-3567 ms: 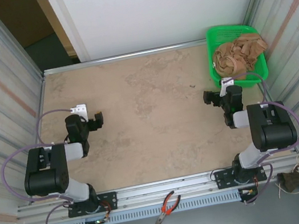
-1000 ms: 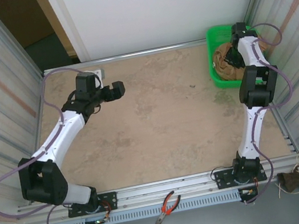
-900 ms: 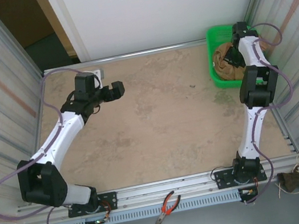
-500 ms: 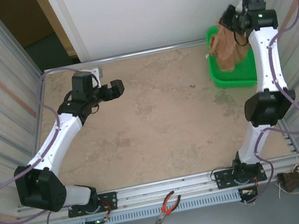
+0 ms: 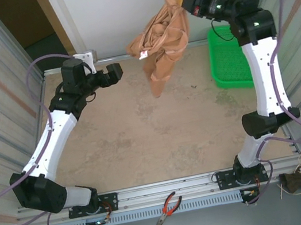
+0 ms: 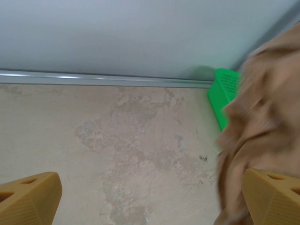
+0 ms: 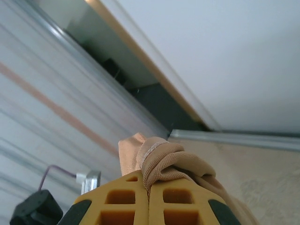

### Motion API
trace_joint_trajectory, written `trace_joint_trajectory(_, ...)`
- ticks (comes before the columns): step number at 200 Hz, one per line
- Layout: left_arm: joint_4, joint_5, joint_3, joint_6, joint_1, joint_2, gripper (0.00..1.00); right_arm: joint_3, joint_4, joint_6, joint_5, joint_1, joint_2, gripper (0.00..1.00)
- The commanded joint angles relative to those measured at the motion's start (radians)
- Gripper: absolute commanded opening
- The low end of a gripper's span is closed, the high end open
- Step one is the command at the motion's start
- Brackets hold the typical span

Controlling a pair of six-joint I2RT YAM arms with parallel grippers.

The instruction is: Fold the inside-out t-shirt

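table [image 5: 142,131]: one t-shirt [image 5: 162,37] in right fingers [image 7: 129,209], one green basket [image 5: 230,69].

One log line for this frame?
right gripper: shut on shirt, raised | shirt: bunched, hanging left of basket | left gripper: open, empty, near shirt

There is one soft tan fabric t-shirt [image 5: 161,40], one green plastic mesh basket [image 5: 230,66], one pair of red-handled metal pliers [image 5: 167,207] and one beige stone-patterned table [image 5: 144,142]. The white-and-black jointed robot arms are two: the left arm [image 5: 55,135] and the right arm [image 5: 262,69].
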Motion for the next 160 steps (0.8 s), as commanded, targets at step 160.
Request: trace_joint_trajectory(160,0.151,0.114,-0.051,-0.003,-0.02,0.135,0.99,-0.345,0.246,-0.032,-0.224,0.214,0.112,0.0)
